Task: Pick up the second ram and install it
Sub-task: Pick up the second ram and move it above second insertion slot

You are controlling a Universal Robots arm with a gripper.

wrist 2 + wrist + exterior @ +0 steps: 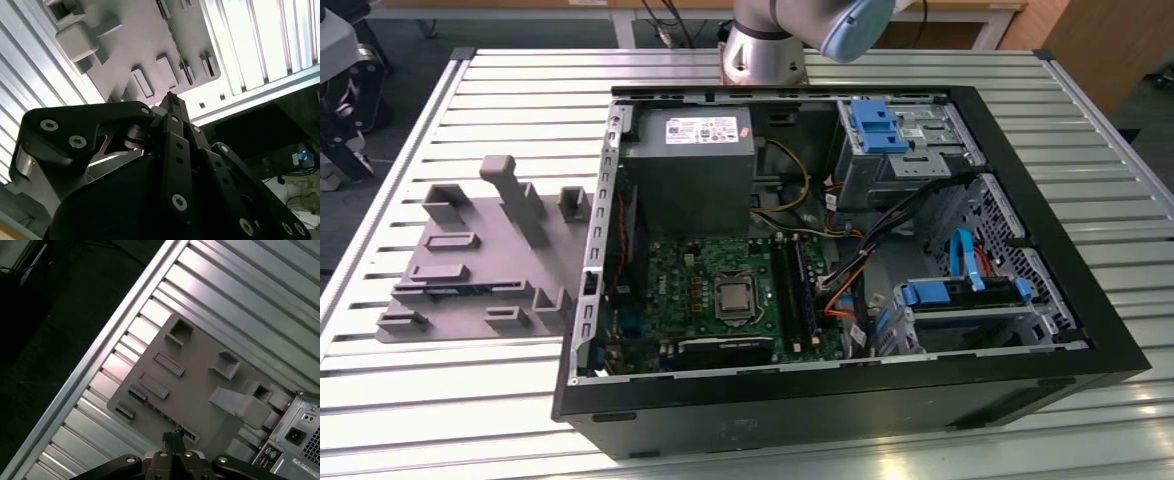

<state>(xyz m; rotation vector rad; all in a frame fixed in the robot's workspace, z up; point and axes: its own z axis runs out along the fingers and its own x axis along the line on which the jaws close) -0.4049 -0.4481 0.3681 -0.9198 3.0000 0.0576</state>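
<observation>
Tool [173, 439] closed over grey tray [200, 385], computer case [854, 402] beside

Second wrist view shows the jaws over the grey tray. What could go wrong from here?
The gripper is shut above the grey moulded plastic tray, so descending like that might strike it rather than straddle anything. Tall grey posts on the tray could catch the arm. In the open black computer case, orange and black cables lie close beside the long black memory slots and might snag an insertion.
</observation>
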